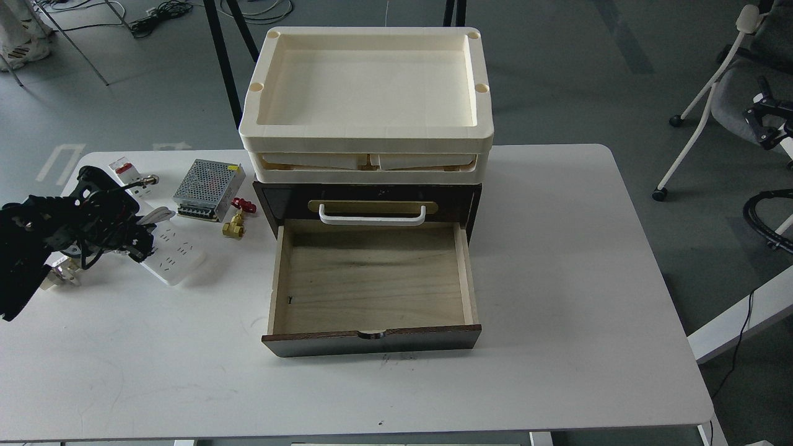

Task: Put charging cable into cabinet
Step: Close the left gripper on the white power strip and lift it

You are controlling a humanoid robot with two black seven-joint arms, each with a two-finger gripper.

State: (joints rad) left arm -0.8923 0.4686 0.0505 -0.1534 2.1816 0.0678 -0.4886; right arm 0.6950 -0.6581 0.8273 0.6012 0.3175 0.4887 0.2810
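The charging cable is a white power strip with its cord looped over it, at the left of the table, tilted with its near end pointing towards the drawer. My left gripper is shut on its middle. The cable's plug lies by my arm. The cabinet is dark brown and stands mid-table. Its lower drawer is pulled out and its pale wooden inside is empty. My right gripper is out of view.
A silver perforated power supply box, a brass valve with a red handle and a white breaker with a red tab lie left of the cabinet. Cream trays are stacked on the cabinet. A chair stands off the table at the right.
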